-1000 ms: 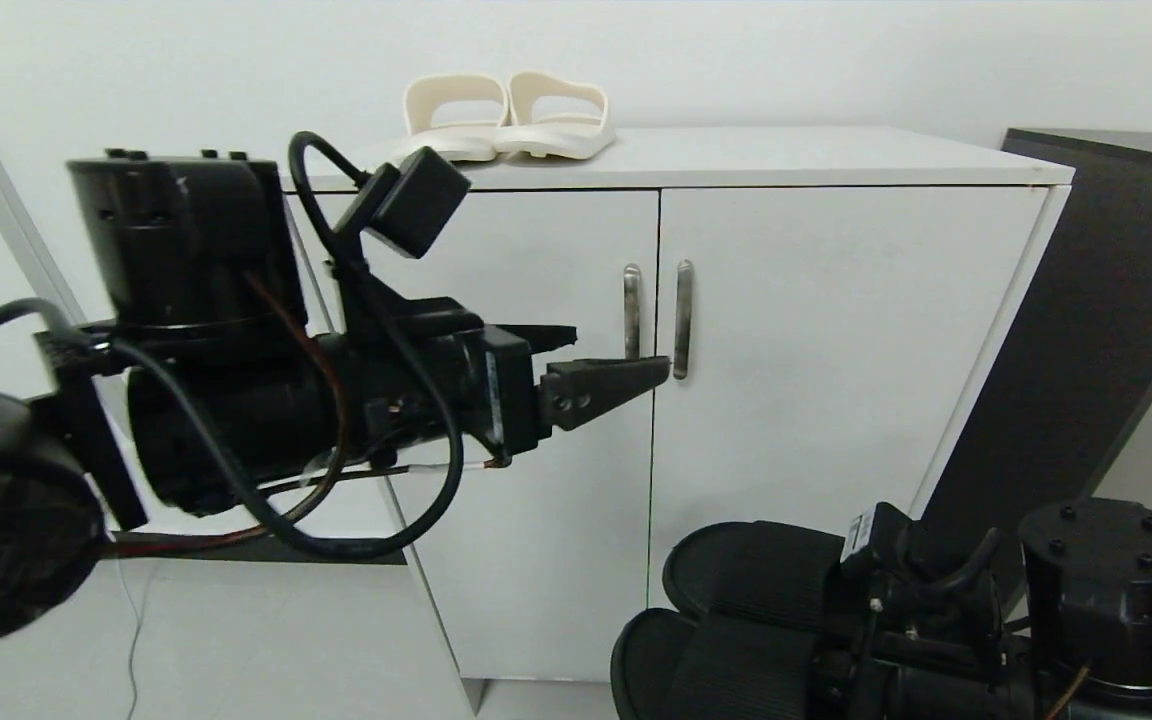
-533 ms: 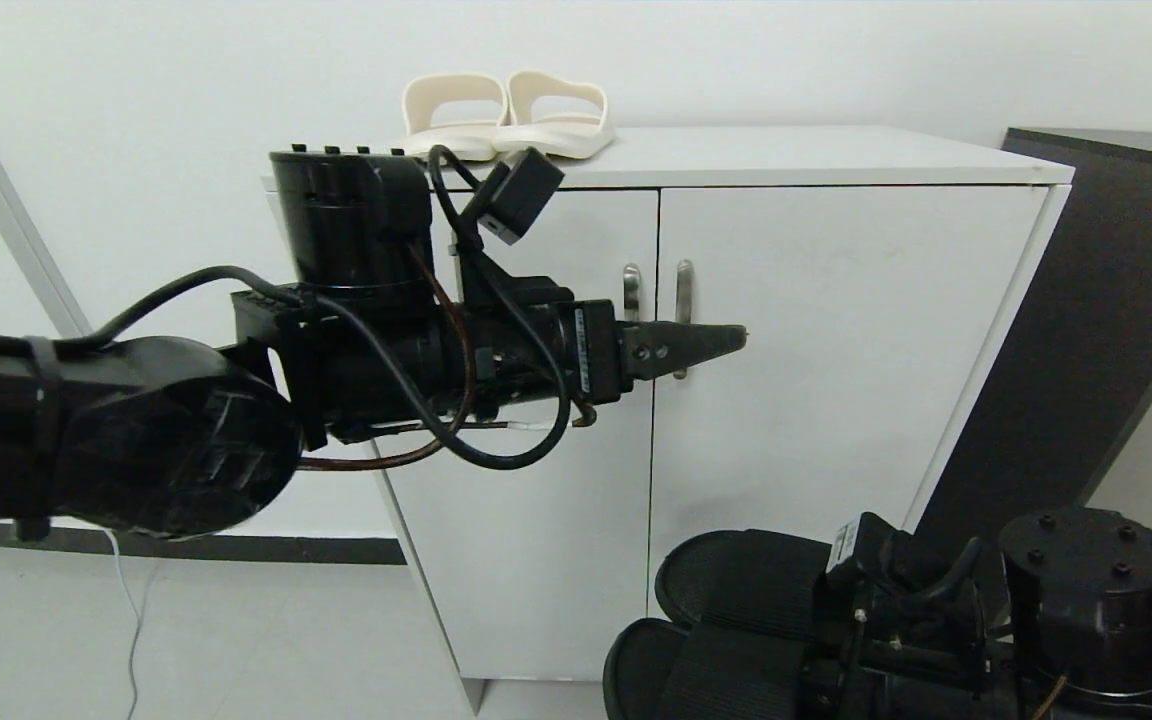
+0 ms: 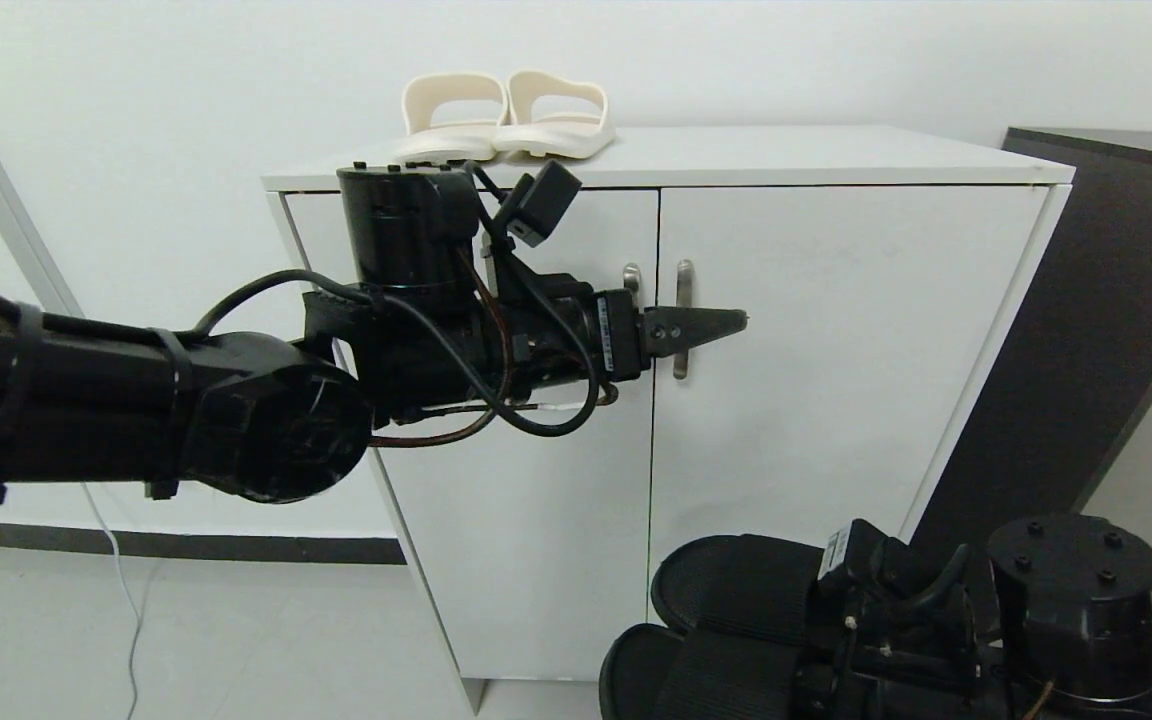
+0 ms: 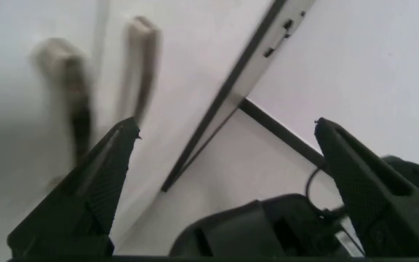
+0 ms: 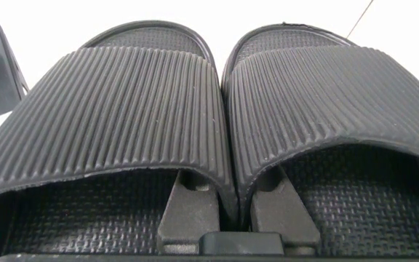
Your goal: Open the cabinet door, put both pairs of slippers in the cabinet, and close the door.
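The cabinet (image 3: pixel 786 155) is white, with two doors, the left door (image 3: pixel 536 520) and the right door (image 3: pixel 836 350). Both are closed, and the seam between them runs straight. At the seam stand two upright metal bars: the left-door handle (image 3: pixel 632 275) and the right-door handle (image 3: pixel 682 290).

The left gripper (image 3: pixel 721 323) is level with the handles and points across the door fronts toward the right door. In the head view it crosses in front of the right-door handle at mid height. In the left wrist view the left gripper (image 4: pixel 225 124) has its fingers spread wide with nothing between them. Both handles lie beyond one fingertip, and contact with either handle cannot be determined.

The cream slippers (image 3: pixel 506 115) rest side by side on the cabinet top, above the left door and close to the wall.

The black slippers (image 3: pixel 726 590) are low, in front of the right door and clear of it. In the right wrist view the black slippers (image 5: pixel 144 109) lie pressed side by side with their ribbed straps uppermost. The right gripper (image 5: pixel 231 211) has one finger under each strap and is clamped on the adjoining inner walls of the pair.

Surroundings: a white wall (image 3: pixel 136 100) stands behind the cabinet. A dark panel (image 3: pixel 1116 300) leans just beside its right side, and a dark baseboard strip (image 3: pixel 186 545) runs along the wall to its left.
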Motion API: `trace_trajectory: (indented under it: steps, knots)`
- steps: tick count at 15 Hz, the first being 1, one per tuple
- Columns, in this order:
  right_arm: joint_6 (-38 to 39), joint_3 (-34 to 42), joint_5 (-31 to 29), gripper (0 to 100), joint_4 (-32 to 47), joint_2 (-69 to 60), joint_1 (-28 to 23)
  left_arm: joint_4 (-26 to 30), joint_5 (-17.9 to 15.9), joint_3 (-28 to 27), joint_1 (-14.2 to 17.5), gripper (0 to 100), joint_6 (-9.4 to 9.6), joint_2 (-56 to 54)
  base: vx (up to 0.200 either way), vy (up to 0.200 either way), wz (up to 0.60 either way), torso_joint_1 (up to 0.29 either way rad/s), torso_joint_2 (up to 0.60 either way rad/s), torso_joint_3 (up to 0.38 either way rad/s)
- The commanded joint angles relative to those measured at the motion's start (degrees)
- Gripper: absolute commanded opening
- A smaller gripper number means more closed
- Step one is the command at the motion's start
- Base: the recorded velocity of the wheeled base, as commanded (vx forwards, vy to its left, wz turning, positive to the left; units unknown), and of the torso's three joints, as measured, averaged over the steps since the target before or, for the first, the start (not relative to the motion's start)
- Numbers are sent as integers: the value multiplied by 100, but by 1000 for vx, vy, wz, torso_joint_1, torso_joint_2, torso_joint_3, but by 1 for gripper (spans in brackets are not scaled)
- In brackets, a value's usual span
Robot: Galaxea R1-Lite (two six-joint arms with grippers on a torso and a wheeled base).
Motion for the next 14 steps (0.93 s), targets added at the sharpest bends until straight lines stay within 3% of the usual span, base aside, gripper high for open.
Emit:
trace_trajectory:
  steps: [1, 3, 9, 13, 14]
  knots:
    - [-1, 0, 3, 0, -17, 77, 3, -16, 202, -29, 17, 100, 8, 81, 0, 0, 0, 0, 0, 0]
    - [-1, 0, 3, 0, -61, 104, 3, -16, 351, -160, 17, 100, 8, 204, 0, 0, 0, 0, 0, 0]
    - [-1, 18, 3, 0, -70, 112, 3, 19, 404, -626, -1, 100, 8, 635, 0, 0, 0, 0, 0, 0]
    - [-1, 26, 3, 0, -70, 121, 3, 19, 395, -653, -1, 100, -1, 661, 0, 0, 0, 0, 0, 0]
    - [-1, 26, 3, 0, -70, 121, 3, 19, 395, -635, -1, 0, -1, 661, 0, 0, 0, 0, 0, 0]
